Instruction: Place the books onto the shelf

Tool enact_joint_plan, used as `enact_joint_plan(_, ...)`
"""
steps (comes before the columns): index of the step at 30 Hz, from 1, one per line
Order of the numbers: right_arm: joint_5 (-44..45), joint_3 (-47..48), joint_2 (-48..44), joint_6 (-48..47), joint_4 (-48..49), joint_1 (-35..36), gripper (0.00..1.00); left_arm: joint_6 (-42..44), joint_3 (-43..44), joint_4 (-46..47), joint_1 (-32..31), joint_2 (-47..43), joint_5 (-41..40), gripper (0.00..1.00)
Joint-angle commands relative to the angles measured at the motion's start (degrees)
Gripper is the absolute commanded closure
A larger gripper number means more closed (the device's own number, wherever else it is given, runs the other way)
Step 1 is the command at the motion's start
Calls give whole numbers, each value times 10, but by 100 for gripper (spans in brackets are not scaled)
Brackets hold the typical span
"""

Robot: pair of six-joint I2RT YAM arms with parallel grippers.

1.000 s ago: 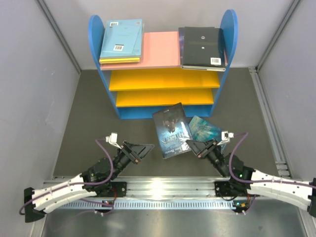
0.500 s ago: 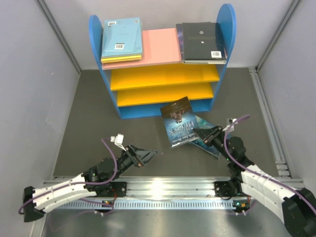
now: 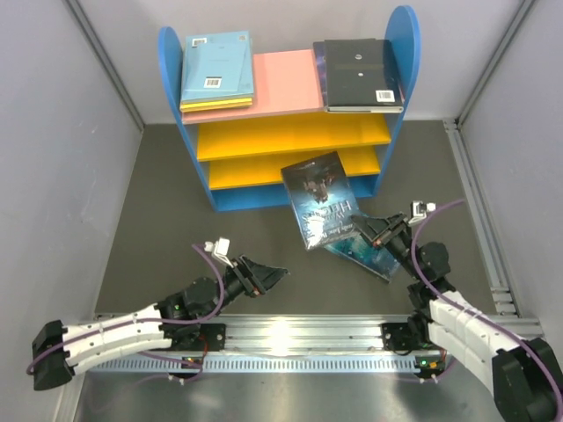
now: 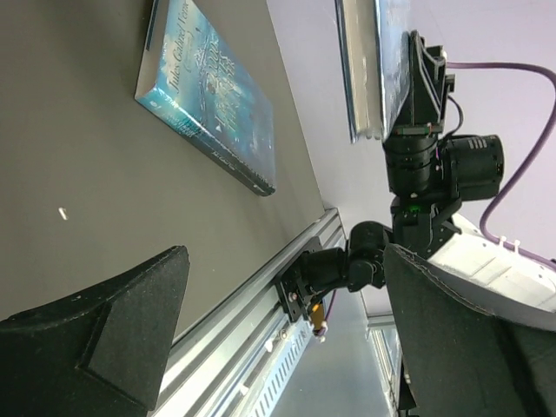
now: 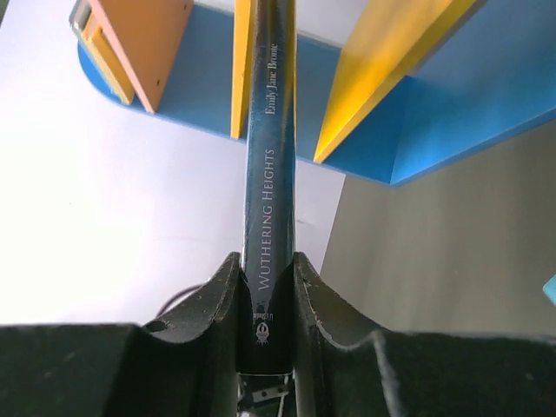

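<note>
The shelf (image 3: 189,132) stands at the back, with blue sides, a pink top board and two yellow boards. A light blue book (image 3: 217,69) on a yellow one and a black book (image 3: 359,75) lie on the top board. My right gripper (image 3: 376,231) is shut on the lower spine edge of a dark purple-blue book (image 3: 319,198), held raised and tilted in front of the shelf's lower boards. In the right wrist view its spine (image 5: 269,156) runs up between my fingers (image 5: 213,304) toward a yellow board (image 5: 382,61). A teal book (image 3: 368,251) lies flat on the floor below. My left gripper (image 3: 266,275) is open and holds nothing.
Grey walls close in the left, right and back sides. The aluminium rail (image 3: 290,334) with both arm bases runs along the near edge. In the left wrist view the teal book (image 4: 208,95) lies on the dark mat, with the right arm (image 4: 434,165) beyond it.
My right gripper has lifted the dark purple-blue book off the floor and carried it toward the shelf, uncovering the teal book. My left arm has crept a little forward and right, still open.
</note>
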Motion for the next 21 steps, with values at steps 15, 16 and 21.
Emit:
enact_joint_plan(15,-17,183,328,109,328,-102,100,5,-113,77,2,37,-9,2)
enact_joint_plan(16,-16,204,347,109,328,-106,100,5,-113,81,2,39,-8,2)
enact_joint_plan(21,-7,271,399,109,307,-111,100,6,-113,88,2,46,-8,2)
